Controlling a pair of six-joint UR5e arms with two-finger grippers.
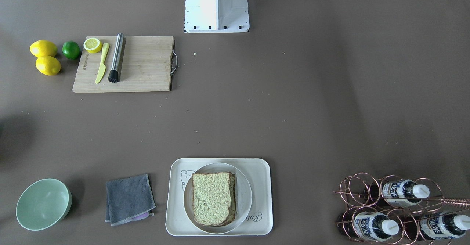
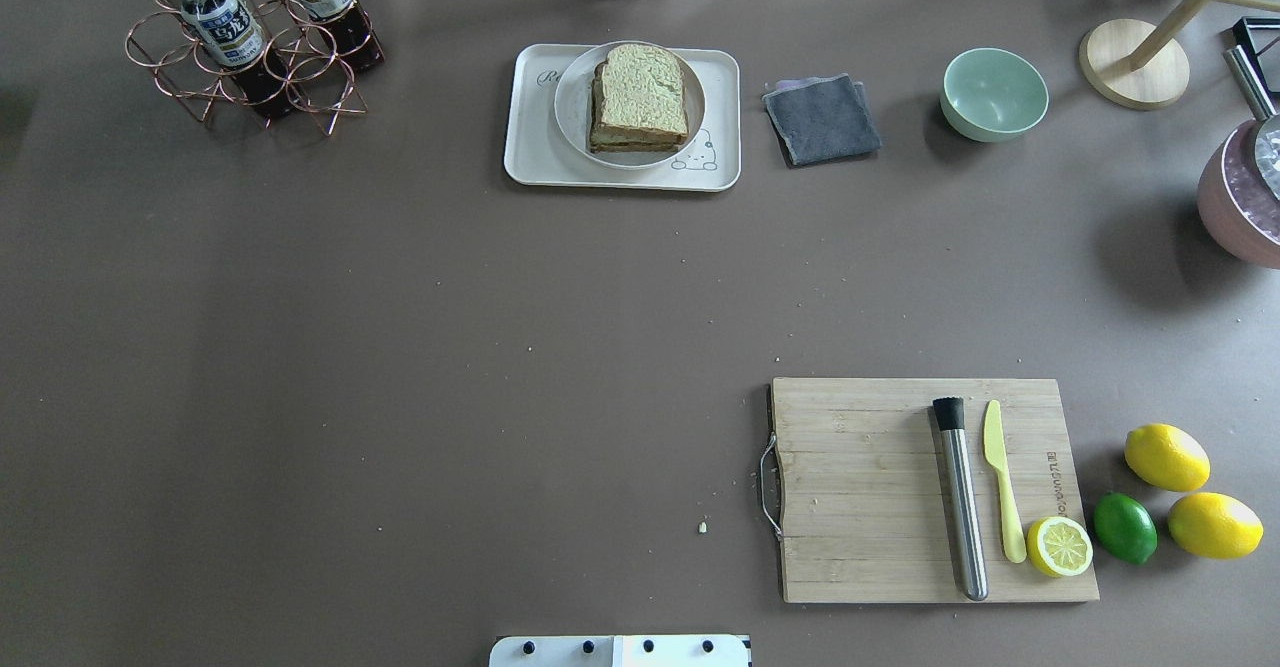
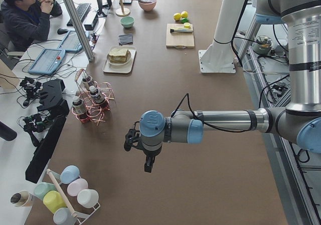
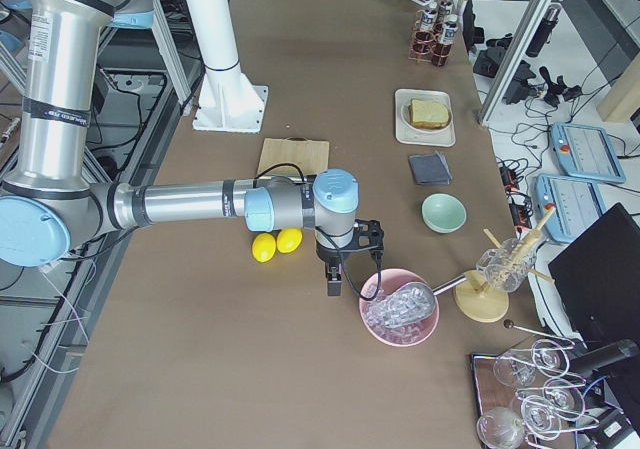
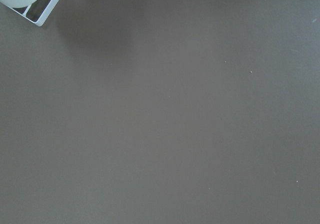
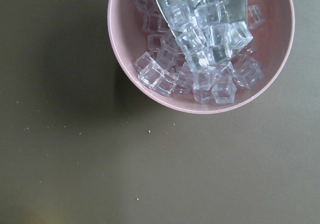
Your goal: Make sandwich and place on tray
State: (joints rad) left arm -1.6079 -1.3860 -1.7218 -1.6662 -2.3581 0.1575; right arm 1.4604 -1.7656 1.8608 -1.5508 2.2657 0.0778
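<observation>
The sandwich (image 1: 213, 199) is two stacked bread slices on a round white plate (image 1: 245, 190), which sits on the cream tray (image 1: 262, 169) at the table's far edge from the robot. It also shows in the overhead view (image 2: 640, 97), on the tray (image 2: 525, 162). No egg shows; the top slice covers what is between. Both grippers appear only in the side views. My left gripper (image 3: 148, 165) hangs over bare table far from the tray. My right gripper (image 4: 333, 284) hangs beside a pink ice bowl (image 4: 400, 309). I cannot tell if either is open.
A wooden cutting board (image 2: 870, 487) carries a steel rod (image 2: 962, 502), a yellow knife (image 2: 1002, 492) and a lemon half (image 2: 1060, 545). Lemons and a lime (image 2: 1124, 527) lie beside it. A grey cloth (image 2: 822, 119), a green bowl (image 2: 994, 94) and a bottle rack (image 2: 250, 42) flank the tray.
</observation>
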